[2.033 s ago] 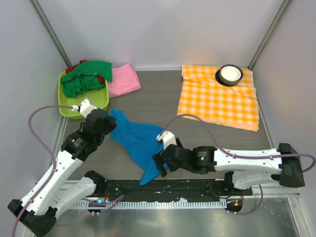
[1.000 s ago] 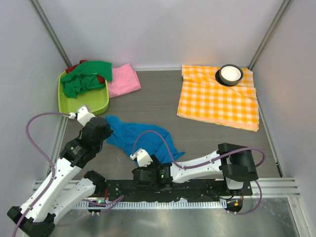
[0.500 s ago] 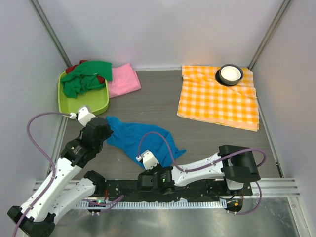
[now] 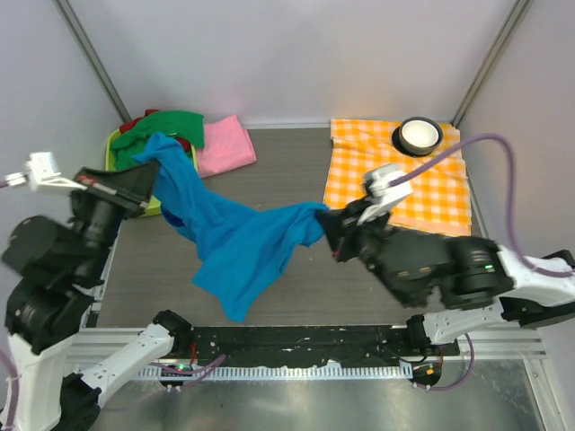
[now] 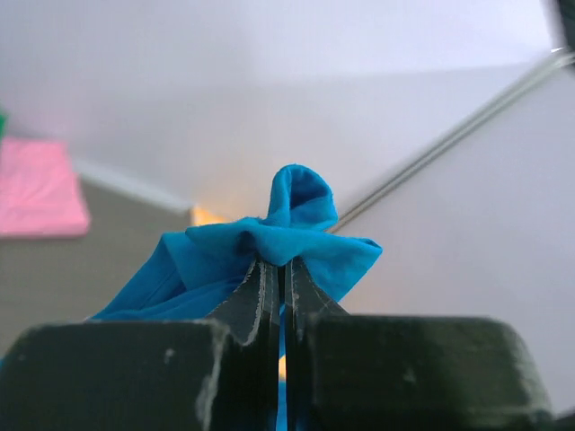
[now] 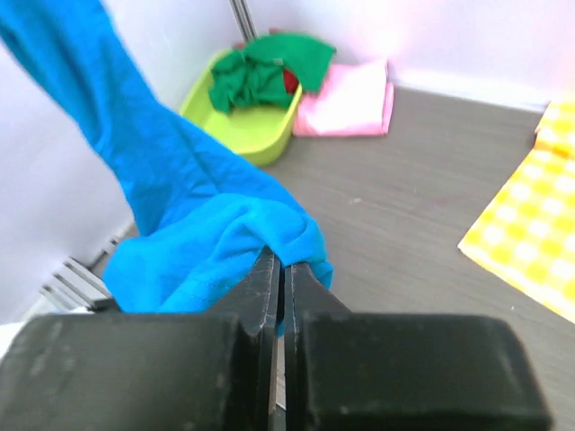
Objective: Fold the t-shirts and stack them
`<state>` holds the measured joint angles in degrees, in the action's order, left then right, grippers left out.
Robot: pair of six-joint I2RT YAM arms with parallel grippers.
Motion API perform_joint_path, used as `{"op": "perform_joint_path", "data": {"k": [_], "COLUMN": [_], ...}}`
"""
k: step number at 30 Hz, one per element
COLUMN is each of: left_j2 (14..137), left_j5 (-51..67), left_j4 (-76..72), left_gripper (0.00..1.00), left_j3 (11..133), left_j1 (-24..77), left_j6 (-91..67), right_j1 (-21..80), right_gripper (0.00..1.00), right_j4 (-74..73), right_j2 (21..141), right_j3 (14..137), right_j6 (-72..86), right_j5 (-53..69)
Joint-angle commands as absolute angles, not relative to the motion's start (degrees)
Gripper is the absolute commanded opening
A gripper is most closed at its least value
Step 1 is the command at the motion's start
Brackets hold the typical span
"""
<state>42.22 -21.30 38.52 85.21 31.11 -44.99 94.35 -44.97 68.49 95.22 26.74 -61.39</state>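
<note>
The blue t-shirt (image 4: 235, 241) hangs in the air over the table, stretched between both arms. My left gripper (image 4: 153, 164) is shut on one end of it, high at the left; its closed tips (image 5: 280, 267) pinch a blue bunch (image 5: 278, 238). My right gripper (image 4: 325, 220) is shut on the other end at mid-table, tips (image 6: 282, 260) clamped on blue cloth (image 6: 202, 238). The pink t-shirt (image 4: 225, 145) lies folded at the back left. The green t-shirt (image 4: 157, 135) sits crumpled in the lime bin, with a bit of red t-shirt (image 4: 130, 124) under it.
A lime-green bin (image 4: 121, 175) stands at the back left by the wall. An orange-and-white checked cloth (image 4: 395, 184) covers the back right, with a dark-rimmed white bowl (image 4: 419, 135) on its far corner. Grey walls close in on three sides.
Both arms have risen from low over the table. The right gripper closed on the blue t-shirt's near end and lifted it; the shirt now hangs stretched instead of lying on the table.
</note>
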Motion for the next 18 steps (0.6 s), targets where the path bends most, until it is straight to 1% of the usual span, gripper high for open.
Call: {"op": "perform_joint_path", "data": {"k": [1, 3, 4, 6, 7, 8, 10, 11, 14, 16, 17, 18], "left_j2": [40.4, 40.7, 41.0, 41.7, 42.5, 43.2, 46.2, 47.3, 53.2, 57.7, 63.2, 66.3], "left_j5": [-12.7, -13.3, -13.9, -14.9, -17.6, -19.0, -23.5, -24.3, -26.5, -27.5, -27.2, -25.8], "left_j4": [28.6, 27.8, 29.6, 30.8, 32.7, 33.4, 36.0, 35.7, 31.6, 27.1, 25.6, 22.7], "left_gripper": [0.00, 0.00, 0.00, 0.00, 0.00, 0.00, 0.00, 0.00, 0.00, 0.00, 0.00, 0.00], "left_j3": [90.5, 93.3, 94.2, 95.6, 95.3, 94.8, 91.8, 89.8, 80.9, 75.4, 74.2, 73.4], "left_j1": [31.2, 31.2, 31.2, 31.2, 31.2, 31.2, 31.2, 31.2, 31.2, 31.3, 31.1, 30.7], "left_j6": [-41.0, -40.3, -40.7, -40.4, -41.4, -41.8, -44.0, -44.7, -45.2, -45.0, -44.9, -43.8], "right_j1": [95.4, 95.4, 95.4, 95.4, 95.4, 95.4, 95.4, 95.4, 92.7, 87.0, 76.4, 71.1], "right_gripper": [0.01, 0.01, 0.01, 0.01, 0.01, 0.01, 0.01, 0.01, 0.01, 0.01, 0.01, 0.01], "right_j4": [-39.5, -38.0, -38.0, -39.4, -39.8, -40.5, -40.4, -40.8, -41.6, -41.9, -43.0, -43.0], "right_j2": [65.3, 64.0, 63.9, 63.7, 63.6, 63.4, 62.1, 61.6, 58.3, 56.2, 55.7, 55.6], "right_j3": [98.0, 99.0, 99.3, 99.1, 98.5, 97.7, 93.3, 91.5, 83.3, 77.6, 76.0, 73.0], "right_j6": [13.3, 12.0, 12.0, 14.5, 15.9, 17.5, 22.6, 25.1, 33.5, 36.6, 39.3, 39.7], "right_j5": [-61.7, -62.0, -62.7, -66.6, -68.1, -72.3, -76.7, -80.9, -85.2, -79.4, -74.6, -66.2]}}
